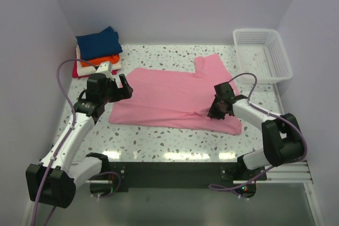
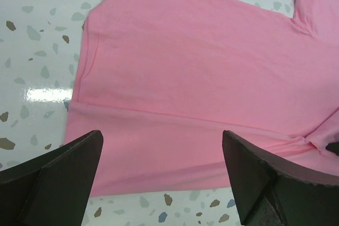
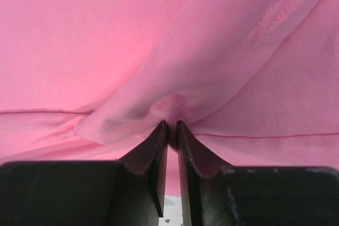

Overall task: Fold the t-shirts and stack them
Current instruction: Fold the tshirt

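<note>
The pink t-shirt lies spread flat left of the basket, and the folded stack sits farther left. The right gripper is pinched on a pucker of cloth at the shirt's basket-side end, likely to lift a fold. The left gripper hovers with its jaws wide apart over the end farthest from the basket, ready to take that edge.

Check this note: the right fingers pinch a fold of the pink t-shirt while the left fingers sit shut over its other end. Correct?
One point is wrong: the left fingers are wide open, not shut, as the left wrist view shows. The right fingers do pinch a fold of the pink t-shirt.
</note>
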Action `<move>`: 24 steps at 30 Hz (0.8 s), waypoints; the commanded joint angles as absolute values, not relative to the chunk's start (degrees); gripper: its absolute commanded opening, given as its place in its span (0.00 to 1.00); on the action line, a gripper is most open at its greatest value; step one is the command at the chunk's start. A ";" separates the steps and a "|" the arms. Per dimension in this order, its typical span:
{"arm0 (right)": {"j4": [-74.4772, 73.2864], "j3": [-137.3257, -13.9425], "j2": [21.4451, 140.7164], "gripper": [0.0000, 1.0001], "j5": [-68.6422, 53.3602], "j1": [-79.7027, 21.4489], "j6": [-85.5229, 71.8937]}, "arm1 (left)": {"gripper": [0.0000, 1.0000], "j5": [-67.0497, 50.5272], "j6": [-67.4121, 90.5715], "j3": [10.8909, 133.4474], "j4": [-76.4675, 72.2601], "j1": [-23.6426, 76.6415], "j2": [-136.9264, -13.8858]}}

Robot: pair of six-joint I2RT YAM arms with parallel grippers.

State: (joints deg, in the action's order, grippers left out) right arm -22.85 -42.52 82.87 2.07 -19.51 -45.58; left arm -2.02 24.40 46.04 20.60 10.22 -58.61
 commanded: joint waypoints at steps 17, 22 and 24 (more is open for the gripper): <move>-23.64 -60.81 95.27 0.10 3.43 -19.86 -40.70 | 1.00 -1.49 22.85 45.62 19.07 10.55 -58.71; -23.56 -64.42 98.61 0.18 2.11 -19.86 -38.06 | 1.00 -1.49 22.76 45.62 19.07 10.55 -58.80; -23.91 -66.53 100.45 0.21 1.59 -19.86 -37.01 | 1.00 -1.49 22.76 45.62 19.07 10.63 -58.80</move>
